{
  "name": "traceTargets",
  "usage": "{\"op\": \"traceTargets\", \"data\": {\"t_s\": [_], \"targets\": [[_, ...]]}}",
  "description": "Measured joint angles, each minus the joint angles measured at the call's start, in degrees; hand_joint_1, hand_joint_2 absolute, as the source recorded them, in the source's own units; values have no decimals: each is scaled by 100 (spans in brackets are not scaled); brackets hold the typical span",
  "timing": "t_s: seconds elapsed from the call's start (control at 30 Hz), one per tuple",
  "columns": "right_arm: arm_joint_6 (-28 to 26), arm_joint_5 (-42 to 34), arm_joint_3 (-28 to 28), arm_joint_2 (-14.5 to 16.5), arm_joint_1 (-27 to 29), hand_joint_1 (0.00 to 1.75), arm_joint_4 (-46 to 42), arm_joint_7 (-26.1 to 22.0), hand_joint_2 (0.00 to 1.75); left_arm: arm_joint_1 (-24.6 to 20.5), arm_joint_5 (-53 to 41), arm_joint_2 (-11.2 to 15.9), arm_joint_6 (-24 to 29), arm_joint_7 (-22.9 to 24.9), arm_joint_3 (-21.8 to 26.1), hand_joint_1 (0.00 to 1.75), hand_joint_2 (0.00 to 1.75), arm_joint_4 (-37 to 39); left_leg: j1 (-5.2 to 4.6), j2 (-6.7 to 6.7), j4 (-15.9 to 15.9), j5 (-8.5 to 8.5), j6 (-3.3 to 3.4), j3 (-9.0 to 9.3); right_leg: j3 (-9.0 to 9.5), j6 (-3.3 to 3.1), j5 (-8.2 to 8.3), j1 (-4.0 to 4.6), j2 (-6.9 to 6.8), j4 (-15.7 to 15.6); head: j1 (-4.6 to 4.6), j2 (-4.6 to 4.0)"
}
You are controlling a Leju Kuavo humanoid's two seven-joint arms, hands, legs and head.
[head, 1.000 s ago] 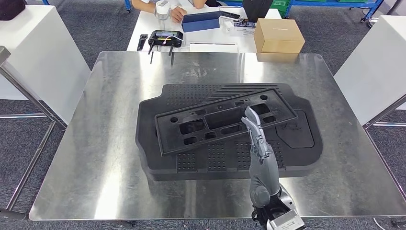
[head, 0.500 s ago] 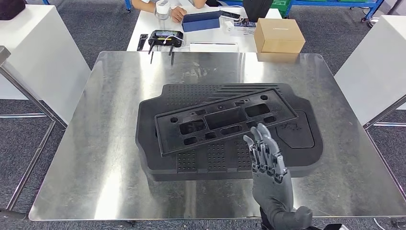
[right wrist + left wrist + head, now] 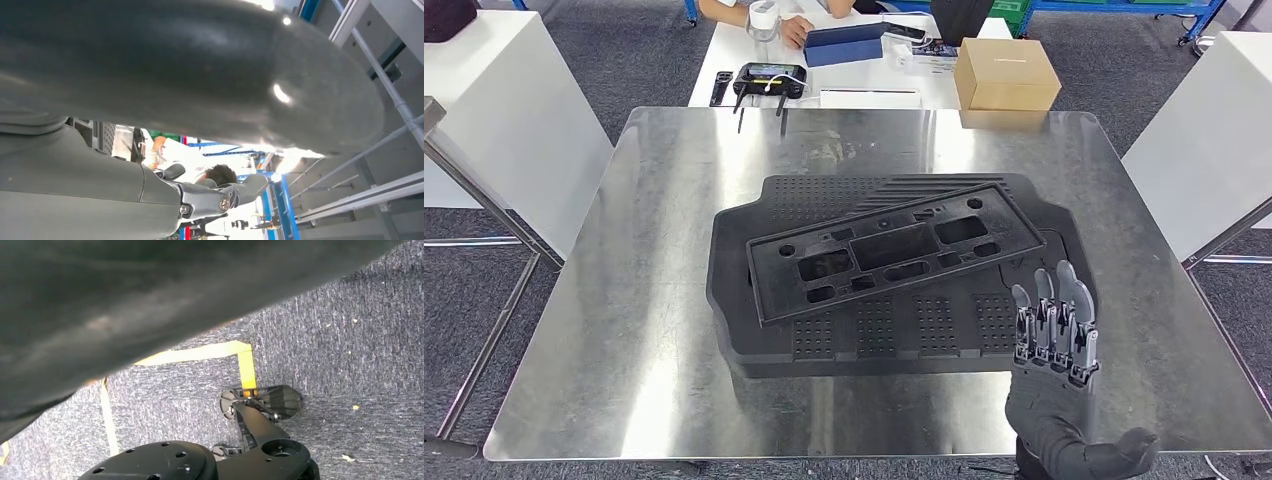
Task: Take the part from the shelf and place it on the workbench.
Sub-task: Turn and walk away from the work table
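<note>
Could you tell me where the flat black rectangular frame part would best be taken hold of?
Probably the near long edge of the flat black rectangular frame part, approached from the robot's side: it lies flat on the black perforated tray, and that rail faces the open right hand.

Right hand point(image 3: 1054, 385) off the part point(image 3: 894, 251), seemingly rightward.

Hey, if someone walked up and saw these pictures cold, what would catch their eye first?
First, the long black plastic frame with rectangular cutouts, lying at a slant on a black perforated foam tray in the middle of the shiny steel workbench. Next, the grey right robot hand, raised with fingers spread and holding nothing, at the tray's near right corner. Beyond the bench, a brown cardboard box sits on a white table.
</note>
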Motion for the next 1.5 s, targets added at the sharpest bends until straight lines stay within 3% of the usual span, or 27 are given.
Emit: {"op": "traceTargets", "data": {"t_s": [0.37,0.6,0.67,0.73,0.8,0.83,0.87,0.93,0.97,1.07,1.13,1.2,1.27,1.3,1.33,1.37,1.47,1.5], "targets": [[18,-99,-283,236,75,0,-18,-65,0,2,6,4,-90,5,1,0,0,0,-23,0,7,-20,22,1,4,9,1,-23,0,-7,-1,0],[47,113,-418,399,114,0,-52,-103,0,3,127,6,-110,-47,71,0,0,2,-66,0,-43,-46,119,49,31,84,-40,-67,-1,-15,-2,0],[46,140,-446,423,118,0,-74,-109,0,3,138,5,-121,-62,91,0,0,3,-22,10,-115,-20,160,117,-75,74,-206,-55,-1,289,18,0],[36,169,-471,433,126,0,-81,-114,0,-1,138,4,-146,-66,103,0,0,4,-7,21,-136,-14,177,137,-446,24,-514,-65,2,1000,38,0],[22,199,-491,439,135,0,-81,-114,0,0,151,4,-183,-67,112,0,0,4,-4,21,-134,-16,176,132,-793,45,-670,-84,2,1558,42,0],[19,210,-504,440,136,0,-81,-114,0,2,165,3,-200,-70,121,0,0,3,1,19,-134,-16,172,130,-825,96,-610,-94,1,1555,43,0],[14,222,-518,443,136,0,-81,-114,0,3,180,1,-218,-76,131,0,0,3,10,16,-133,-15,163,130,-740,161,-470,-108,1,1328,43,0],[5,252,-546,451,131,0,-80,-112,0,3,202,-2,-244,-96,147,0,0,4,19,3,-129,-9,117,130,-367,264,-134,-132,-8,569,46,0],[1,271,-554,457,132,0,-80,-106,0,5,207,-4,-256,-110,150,0,0,5,15,-3,-124,-7,76,135,-231,268,10,-126,-6,297,46,0],[-27,305,-566,475,135,0,-80,-83,0,11,237,-11,-293,-184,160,0,0,7,-4,-6,-127,14,-63,160,-201,120,176,-86,11,116,41,0],[-44,314,-570,487,132,0,-81,-73,0,13,249,-11,-305,-226,174,0,0,7,17,3,-68,-62,-125,136,-204,7,209,-116,7,89,28,0],[-56,323,-574,498,132,0,-80,-61,0,17,250,-15,-307,-238,185,0,0,7,37,17,378,-449,-161,-21,-216,-93,267,-132,-1,77,22,0],[-75,338,-576,505,136,0,-78,-50,0,21,251,-24,-308,-240,191,0,0,7,39,24,1134,-927,-184,-264,-270,-155,309,-90,-8,83,21,0],[-87,344,-577,508,136,0,-77,-43,0,22,253,-28,-308,-240,192,0,0,7,39,24,1404,-1044,-189,-323,-295,-169,326,-70,-11,86,21,0],[-98,348,-578,508,137,0,-76,-37,0,22,254,-31,-308,-240,192,0,0,7,40,24,1478,-1046,-186,-285,-314,-173,338,-53,-12,89,21,0],[-107,349,-579,508,137,0,-75,-32,0,23,256,-33,-308,-240,193,0,0,7,40,25,1314,-945,-177,-124,-327,-175,351,-42,-12,95,22,0],[-127,352,-581,508,136,0,-75,-26,0,14,258,-40,-311,-240,195,0,0,7,31,15,187,-567,-134,626,-352,-152,378,-19,-11,131,22,0],[-131,352,-581,509,135,0,-75,-23,0,12,258,-44,-315,-242,196,0,0,7,17,8,-28,-523,-115,742,-365,-129,393,-7,-11,144,28,0]]}}
